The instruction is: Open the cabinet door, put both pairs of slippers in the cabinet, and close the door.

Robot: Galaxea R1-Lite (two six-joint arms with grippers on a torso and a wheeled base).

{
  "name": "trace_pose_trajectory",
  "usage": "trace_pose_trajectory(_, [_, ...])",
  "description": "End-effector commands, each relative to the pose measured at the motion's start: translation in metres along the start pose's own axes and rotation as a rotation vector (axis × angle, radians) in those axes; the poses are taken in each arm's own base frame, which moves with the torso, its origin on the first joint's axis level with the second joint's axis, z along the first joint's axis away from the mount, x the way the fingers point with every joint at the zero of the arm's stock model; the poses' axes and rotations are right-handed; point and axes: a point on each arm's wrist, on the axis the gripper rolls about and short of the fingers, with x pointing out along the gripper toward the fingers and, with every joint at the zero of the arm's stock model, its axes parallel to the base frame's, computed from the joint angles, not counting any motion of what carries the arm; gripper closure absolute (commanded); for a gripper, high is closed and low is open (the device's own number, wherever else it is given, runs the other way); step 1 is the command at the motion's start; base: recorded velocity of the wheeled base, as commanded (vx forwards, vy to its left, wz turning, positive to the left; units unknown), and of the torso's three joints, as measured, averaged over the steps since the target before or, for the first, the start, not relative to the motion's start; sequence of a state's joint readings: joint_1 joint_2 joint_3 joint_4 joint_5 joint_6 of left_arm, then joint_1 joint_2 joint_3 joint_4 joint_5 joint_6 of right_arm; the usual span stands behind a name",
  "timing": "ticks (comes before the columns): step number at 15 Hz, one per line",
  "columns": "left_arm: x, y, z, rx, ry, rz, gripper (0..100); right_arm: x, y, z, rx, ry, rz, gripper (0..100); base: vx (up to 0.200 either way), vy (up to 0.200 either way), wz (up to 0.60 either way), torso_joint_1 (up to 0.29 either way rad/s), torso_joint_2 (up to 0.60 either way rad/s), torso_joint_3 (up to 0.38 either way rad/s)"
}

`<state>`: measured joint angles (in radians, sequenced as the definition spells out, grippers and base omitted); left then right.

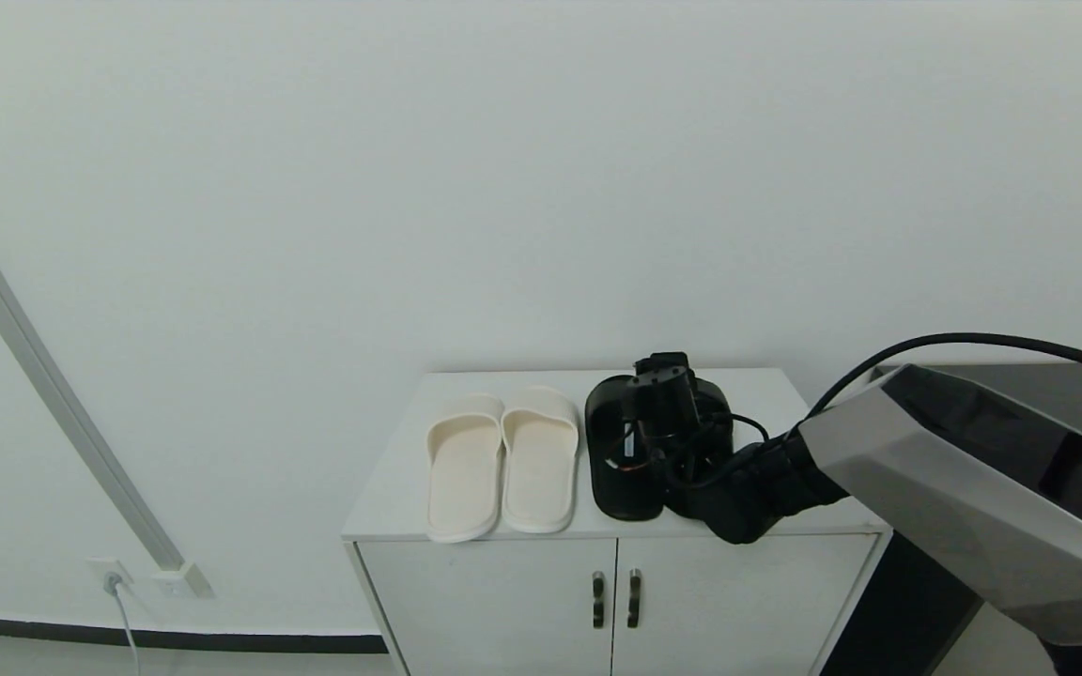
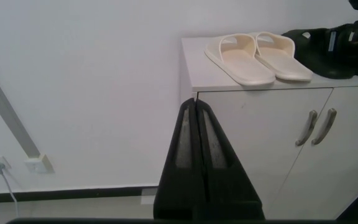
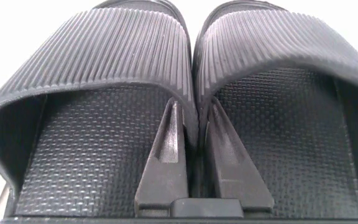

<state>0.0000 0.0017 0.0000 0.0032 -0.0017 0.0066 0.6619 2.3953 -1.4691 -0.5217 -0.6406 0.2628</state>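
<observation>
Farthest left, the left tool (image 2: 195, 104) hangs off the near left corner of the white two-door cabinet (image 1: 494, 601), above its top, with its fingers clenched together on nothing. It would have to open before it could take a handle, and a careless swing down from there could knock the cabinet's side. On the cabinet top the pair of cream rubber slippers (image 1: 502, 469) lies side by side with its heels right at the front edge, so a small nudge would likely tip one to the floor. Below, both doors are shut and the two dark bar handles (image 1: 598, 599) sit close together at the middle seam, so a hook aimed at one might catch the other. Just beside the cream pair lies the pair of black ribbed rubber slippers (image 1: 618, 460), also on top. The right tool (image 3: 194, 106) has one finger inside each slipper, pinching their two inner strap edges together. That hold is thin: on lifting, one strap may slide free and drop a slipper, or the swinging pair may sweep the cream ones off.
</observation>
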Motion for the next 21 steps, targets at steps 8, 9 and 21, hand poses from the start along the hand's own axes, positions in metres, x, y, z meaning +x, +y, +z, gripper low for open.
trace_pose_trajectory(8, [0.000,0.000,0.000,0.001,0.000,0.000,100,-0.120,-0.066,0.053,-0.061,-0.116,0.289,100,0.000,0.000,0.00,0.000,0.00,0.000])
trace_pose_trajectory(9, [0.000,0.000,0.000,0.001,0.000,0.000,100,-0.139,-0.074,0.053,-0.068,-0.108,0.356,100,0.000,0.000,0.00,0.000,0.00,0.000])
trace_pose_trajectory(21, [0.000,0.000,0.000,0.001,0.000,0.000,100,-0.214,-0.107,0.037,-0.128,0.000,0.664,100,-0.017,0.000,0.00,0.000,0.00,0.001])
